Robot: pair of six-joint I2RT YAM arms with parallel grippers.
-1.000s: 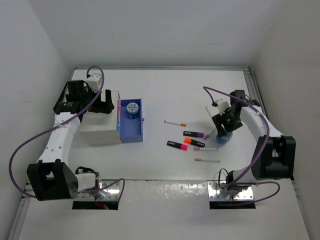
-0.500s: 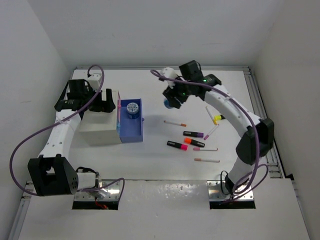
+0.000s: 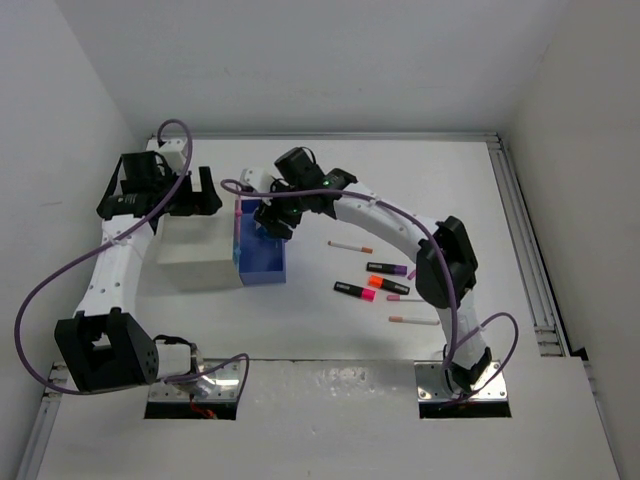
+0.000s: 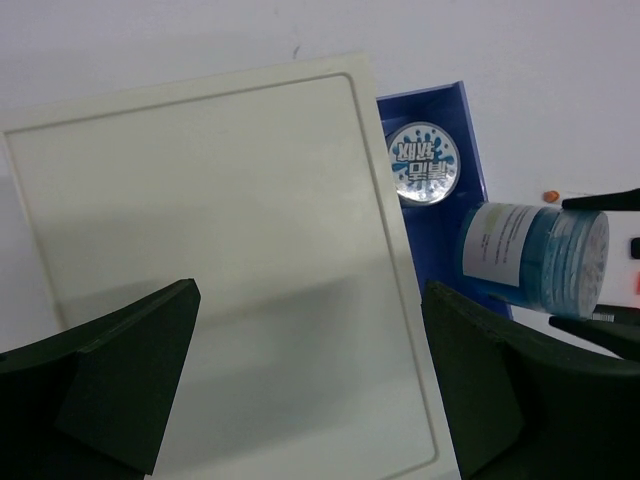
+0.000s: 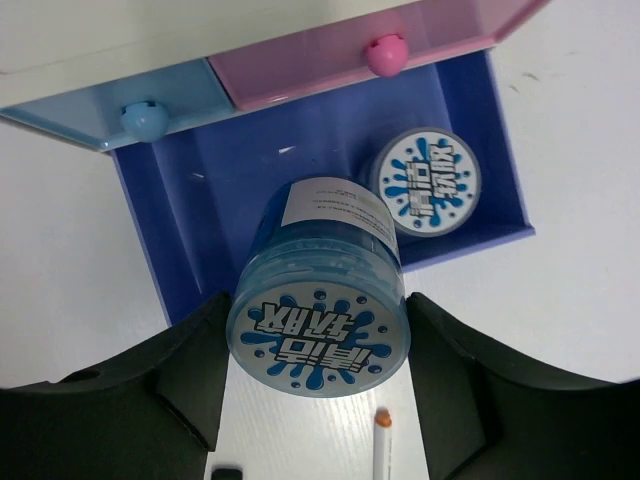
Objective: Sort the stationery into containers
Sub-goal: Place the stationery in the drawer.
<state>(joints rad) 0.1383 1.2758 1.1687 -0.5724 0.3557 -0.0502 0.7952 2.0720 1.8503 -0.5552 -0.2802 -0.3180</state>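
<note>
Seen from above, the right gripper [image 3: 275, 215] reaches across the white table [image 3: 400, 180] to the open drawer [image 3: 262, 265] of a white cabinet [image 3: 195, 260]. From this angle the arm hides what it carries.

The right wrist camera shows this plainly. Two black fingers [image 5: 150, 385] clamp a blue jar [image 5: 318, 320] by its sides, with the lid facing the camera. The jar is held over the drawer's front edge. This view shows the cabinet front, where a pink drawer [image 5: 330, 62] and a light blue drawer [image 5: 90, 112] are both closed, each with a round knob.

The left wrist camera shows the held jar from the side, with a pale paper label wrapped around a translucent blue body. It also shows the left gripper [image 4: 308, 300], fingers spread wide over the cabinet's flat top and holding nothing.

The jar's lid is white with a blue splash pattern and blue lettering. A second jar [image 5: 425, 180] with the same lid stands lid up on the floor of the drawer.

Thin white pens [image 3: 350, 245] and short black highlighters [image 3: 355, 291] with coloured caps lie scattered on the table to the right, well apart from the cabinet.

Plain white walls [image 3: 300, 60] enclose the table on three sides. Purple cables [image 3: 60, 280] loop along both arms.
</note>
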